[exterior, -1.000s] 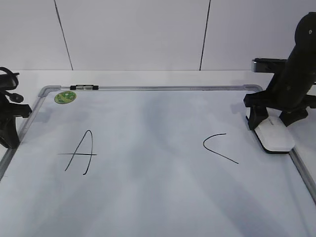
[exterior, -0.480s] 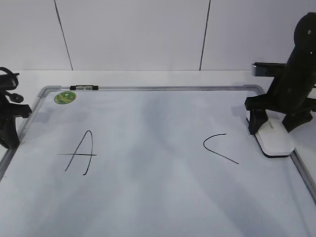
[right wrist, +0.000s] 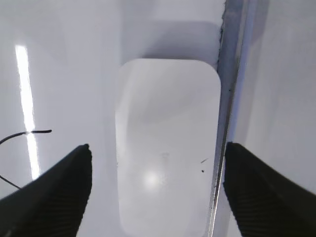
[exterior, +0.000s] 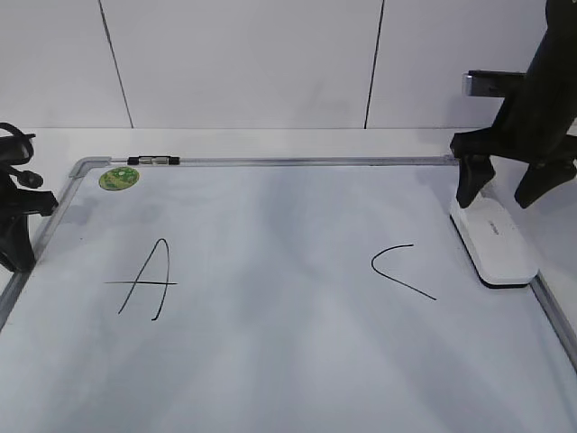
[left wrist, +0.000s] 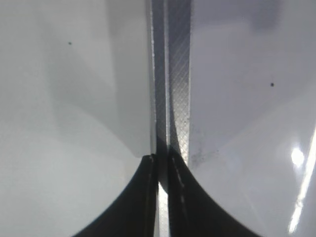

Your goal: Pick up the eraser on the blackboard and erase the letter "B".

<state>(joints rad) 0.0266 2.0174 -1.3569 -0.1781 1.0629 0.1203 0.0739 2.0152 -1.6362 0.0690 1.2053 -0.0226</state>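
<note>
The white eraser lies flat on the blackboard against its right frame. My right gripper hangs open above the eraser's far end, not touching it. In the right wrist view the eraser lies between and below the open jaws, beside the board's frame. No letter "B" shows; the board between the letter A and the letter C is blank. My left gripper is shut and empty at the board's left edge; its jaws sit over the frame.
A round green sticker is at the board's far left corner. A small black-and-silver marker lies on the far frame. The board rests on a white table before a white panelled wall.
My right gripper has risen off the eraser and stands open above it. The eraser has settled flat along the right frame. The left arm has not moved.
</note>
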